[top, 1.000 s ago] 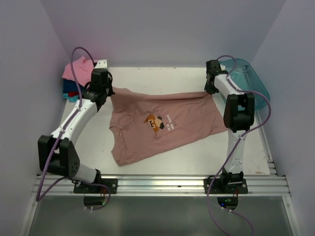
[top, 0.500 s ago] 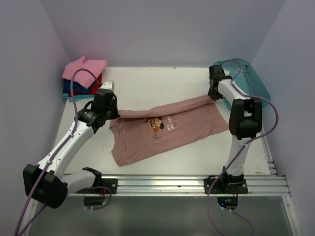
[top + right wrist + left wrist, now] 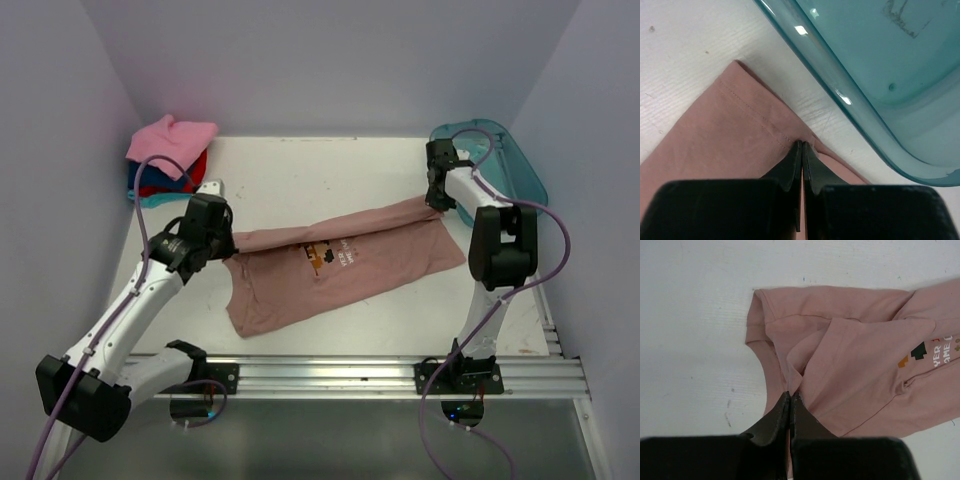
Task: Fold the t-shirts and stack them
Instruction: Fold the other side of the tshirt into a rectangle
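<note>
Pink-brown tee (image 3: 345, 268) is pinched in my left gripper (image 3: 791, 399) near its sleeve and in my right gripper (image 3: 801, 148) at its hem corner just beside the teal tub (image 3: 875, 55), lying doubled over across the white table (image 3: 320, 170), folded tees (image 3: 170, 142) stacked far left.

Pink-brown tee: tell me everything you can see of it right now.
The pink-brown tee is a soft, short-sleeved knit with a small pixel-character print and white lettering. It lies slanted across the white table, its far edge doubled over in a long fold reaching the print. The left gripper pinches cloth by one sleeve; the right gripper pinches the stitched hem at the other end.
</note>
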